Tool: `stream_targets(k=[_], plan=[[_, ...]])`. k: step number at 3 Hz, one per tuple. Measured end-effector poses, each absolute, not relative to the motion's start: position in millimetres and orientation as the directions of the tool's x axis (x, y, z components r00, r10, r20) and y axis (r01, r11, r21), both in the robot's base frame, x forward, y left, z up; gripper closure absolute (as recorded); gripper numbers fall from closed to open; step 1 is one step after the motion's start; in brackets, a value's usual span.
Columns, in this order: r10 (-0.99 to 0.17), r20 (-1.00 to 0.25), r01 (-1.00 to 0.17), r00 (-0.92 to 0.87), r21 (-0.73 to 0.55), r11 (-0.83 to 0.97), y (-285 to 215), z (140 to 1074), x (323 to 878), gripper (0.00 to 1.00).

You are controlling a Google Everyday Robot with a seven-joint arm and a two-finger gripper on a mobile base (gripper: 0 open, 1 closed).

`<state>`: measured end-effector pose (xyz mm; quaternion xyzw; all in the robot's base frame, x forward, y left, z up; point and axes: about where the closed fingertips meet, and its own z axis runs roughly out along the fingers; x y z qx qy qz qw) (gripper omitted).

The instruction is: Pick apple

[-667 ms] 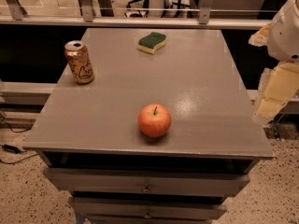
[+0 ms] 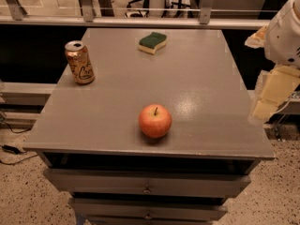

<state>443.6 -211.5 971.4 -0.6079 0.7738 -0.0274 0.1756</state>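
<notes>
You are looking down on a grey table [image 2: 206, 69] that is filling most of the frame, with drawers [image 2: 147, 188] showing under its front edge.

In the upper left, a gold-orange can [image 2: 79, 63] is standing upright near the table's left edge. Moving right, a green-and-yellow sponge [image 2: 153, 42] is lying flat near the far edge, in the upper centre. Below it, in the lower centre, the apple [image 2: 155, 121] is sitting stem up, close to the front edge and well apart from both the can and the sponge. Nothing is touching it.

At the right edge of the frame, the gripper [image 2: 273, 95] is hanging out beyond the table's right side, about level with the middle of the frame and well apart from the apple. You cannot tell whether it is open or closed.

The reach has not begun, so most of the risk is lying ahead of you. The apple is round and resting on a smooth, slightly glossy top near the front edge. A glancing touch or an off-centre squeeze could send it rolling off onto the floor. Coming in low from the right, you are also risking a knock against the table's right edge. The can and sponge are sitting far enough away that they are unlikely to get in the way.
</notes>
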Motion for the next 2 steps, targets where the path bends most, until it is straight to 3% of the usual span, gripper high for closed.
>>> stream_targets(k=[2], plan=[[-0.915,-0.38,-0.949,-0.134,-0.217,0.229,-185,931,470,0.0]])
